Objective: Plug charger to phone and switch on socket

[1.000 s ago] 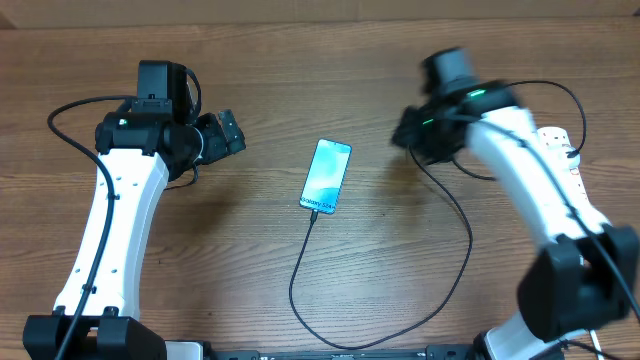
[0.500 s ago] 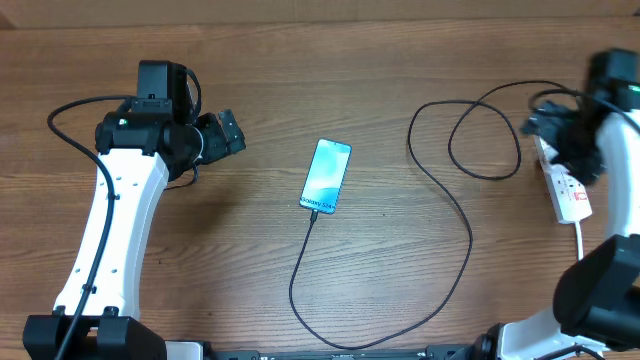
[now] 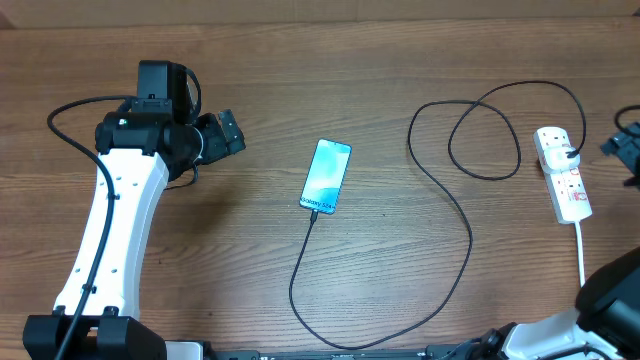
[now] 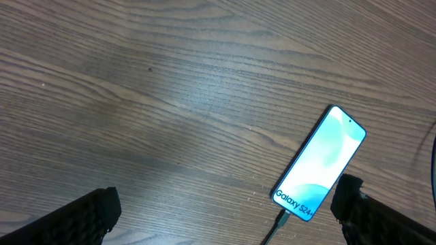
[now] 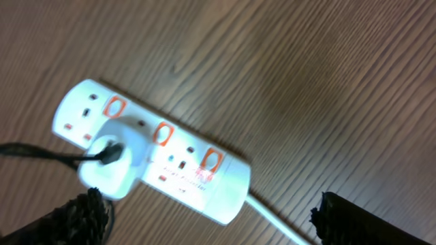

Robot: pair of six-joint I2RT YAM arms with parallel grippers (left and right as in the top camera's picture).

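The phone (image 3: 326,176) lies screen-up at mid table, and it shows in the left wrist view (image 4: 320,163) with "Galaxy S24+" text. The charger cable (image 3: 468,235) has its tip in the phone's near end (image 4: 279,221) and loops right to a white adapter (image 5: 112,161) plugged into the socket (image 3: 563,172). The socket fills the right wrist view (image 5: 184,167) with red-marked switches. My left gripper (image 3: 225,132) is open and empty, left of the phone (image 4: 221,228). My right gripper (image 5: 218,228) is open and empty just above the socket, at the overhead view's right edge (image 3: 624,150).
The socket's white cord (image 3: 581,250) runs toward the table's front right. The black cable makes a wide loop (image 3: 485,140) between phone and socket. The left arm's own black cable (image 3: 70,112) hangs at the far left.
My right arm has swung from the table's middle to the far right, over the socket. The cable loops it covered now show. The left arm and phone have not moved.
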